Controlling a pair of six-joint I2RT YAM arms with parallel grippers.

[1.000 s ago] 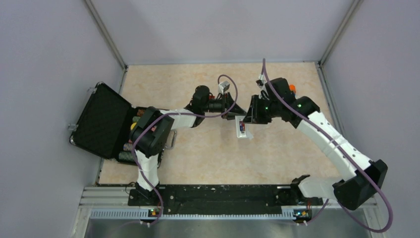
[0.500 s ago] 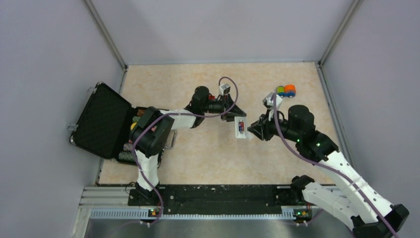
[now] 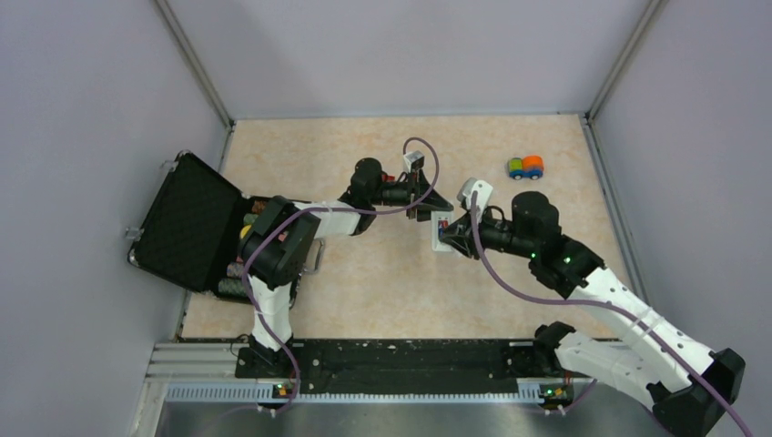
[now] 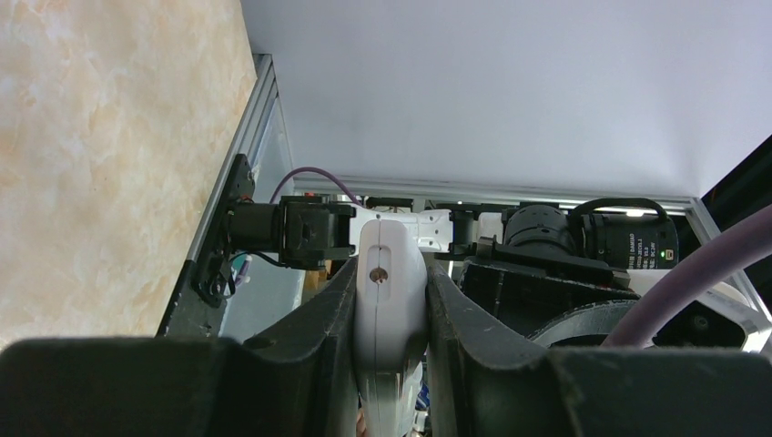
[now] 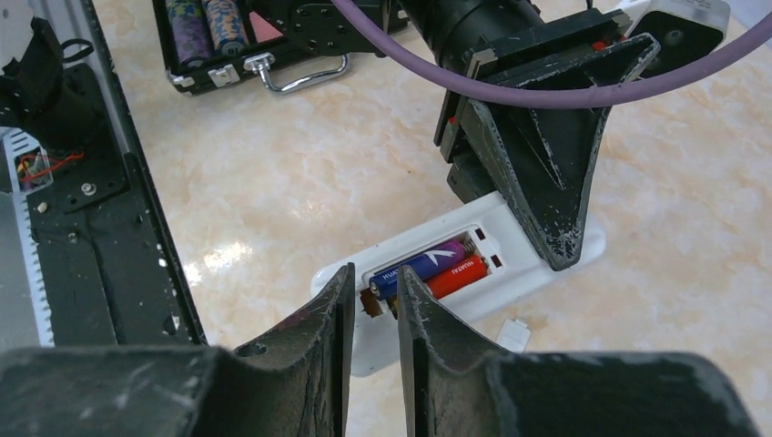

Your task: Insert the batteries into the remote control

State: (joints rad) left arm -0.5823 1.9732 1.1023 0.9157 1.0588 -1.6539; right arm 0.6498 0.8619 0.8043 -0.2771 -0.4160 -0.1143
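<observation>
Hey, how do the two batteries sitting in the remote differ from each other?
Colour: the blue battery is dark blue-purple, the red battery red-orange. Marking: the blue battery carries a white slash, the red battery small white lettering. Place: in the right wrist view the blue battery lies along the bay's far side, the red battery along its near side. Both are the same slim size, lying flat and parallel, side by side in the remote's open bay.

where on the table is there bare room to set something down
Bare table lies between the remote control and the black base rail, and along the back wall left of the toy car. Crowded: the centre, where the left gripper and right gripper meet at the remote, and the left edge, filled by the open case.
</observation>
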